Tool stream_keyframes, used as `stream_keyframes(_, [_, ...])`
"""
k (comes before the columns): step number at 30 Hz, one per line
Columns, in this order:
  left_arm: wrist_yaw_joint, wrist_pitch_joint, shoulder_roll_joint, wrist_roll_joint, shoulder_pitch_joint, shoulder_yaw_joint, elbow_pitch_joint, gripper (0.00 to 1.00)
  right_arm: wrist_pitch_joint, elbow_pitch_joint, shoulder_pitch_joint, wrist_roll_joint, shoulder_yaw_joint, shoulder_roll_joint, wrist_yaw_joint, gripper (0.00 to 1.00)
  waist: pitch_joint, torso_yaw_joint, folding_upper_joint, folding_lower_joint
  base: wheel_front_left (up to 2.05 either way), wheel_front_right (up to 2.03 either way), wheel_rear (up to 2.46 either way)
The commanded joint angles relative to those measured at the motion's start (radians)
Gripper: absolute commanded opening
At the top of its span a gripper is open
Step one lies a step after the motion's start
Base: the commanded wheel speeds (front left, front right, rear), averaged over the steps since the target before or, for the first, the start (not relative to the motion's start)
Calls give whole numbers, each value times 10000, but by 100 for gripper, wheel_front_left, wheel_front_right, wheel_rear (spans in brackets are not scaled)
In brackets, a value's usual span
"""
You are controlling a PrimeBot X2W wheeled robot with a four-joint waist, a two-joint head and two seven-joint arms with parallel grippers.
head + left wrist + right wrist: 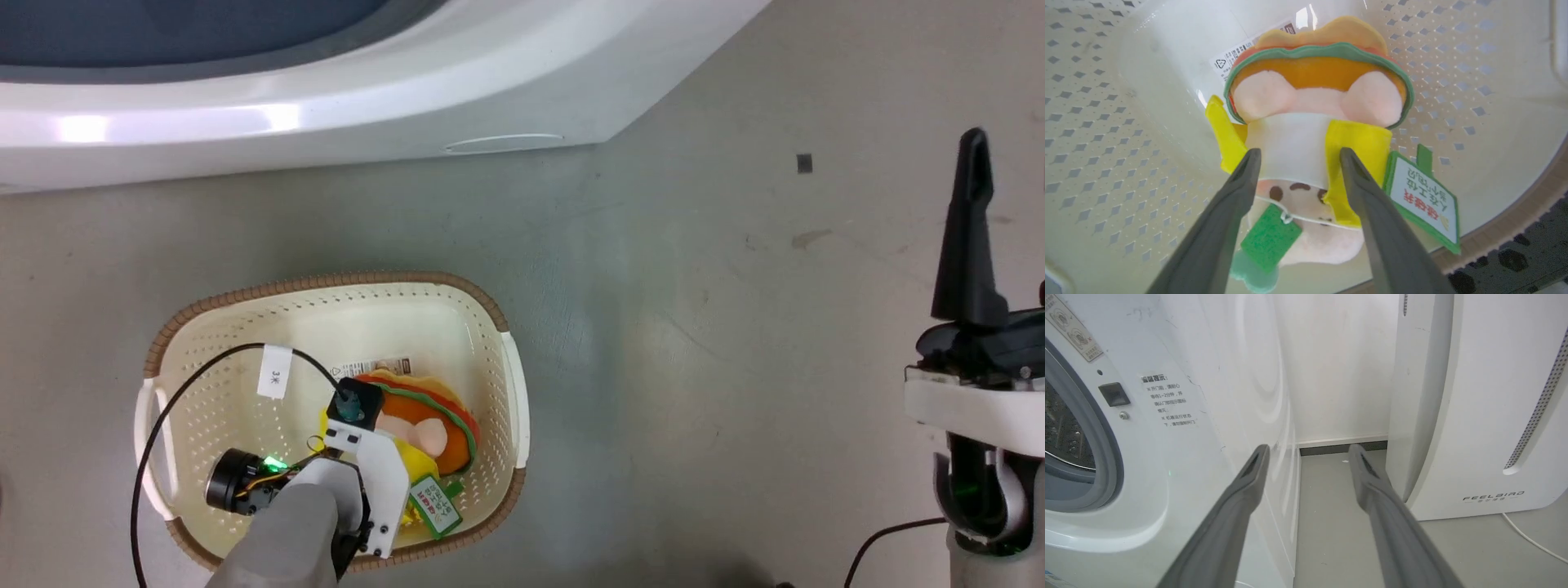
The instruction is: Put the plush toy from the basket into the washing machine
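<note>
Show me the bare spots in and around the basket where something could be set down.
Bare: the floor right of the basket and between it and the washing machine; also the basket's far-left bottom. Crowded: its near-right corner, where the plush toy lies with the left gripper astride it, fingers open.

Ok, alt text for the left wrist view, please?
The open left tool reaches over the plush toy, a finger at each side of its body, as it lies in the cream basket. Its green-edged paper tag lies beside it, near the brown rim.
</note>
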Motion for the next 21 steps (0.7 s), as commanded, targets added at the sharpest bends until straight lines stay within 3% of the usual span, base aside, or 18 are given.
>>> stream_keyframes(1, [47, 58, 70, -67, -287, -133, 292, 100, -96, -119, -250, 92, -47, -4, -6, 100, 148, -29, 0, -1, 0, 0, 0])
stream_keyframes(14, [96, -259, 107, -184, -1303, -998, 1626, 100, -366, -418, -687, 379, -182, -4, -7, 100, 993, -135, 0, -1, 0, 0, 0])
stream_keyframes(15, [82, -291, 104, -195, -1379, -1067, 1729, 43, -387, -435, -720, 403, -203, -4, -7, 100, 1043, -144, 0, -1, 0, 0, 0])
stream_keyframes(16, [66, -344, 102, -199, -1457, -1144, 1832, 0, -408, -451, -752, 424, -221, -4, -7, 100, 1087, -154, 0, -1, 0, 0, 0])
stream_keyframes(21, [-68, -616, 22, -285, -1687, -1380, 2153, 0, -473, -477, -834, 473, -299, -4, -7, 100, 1110, -161, 0, -1, 0, 0, 0])
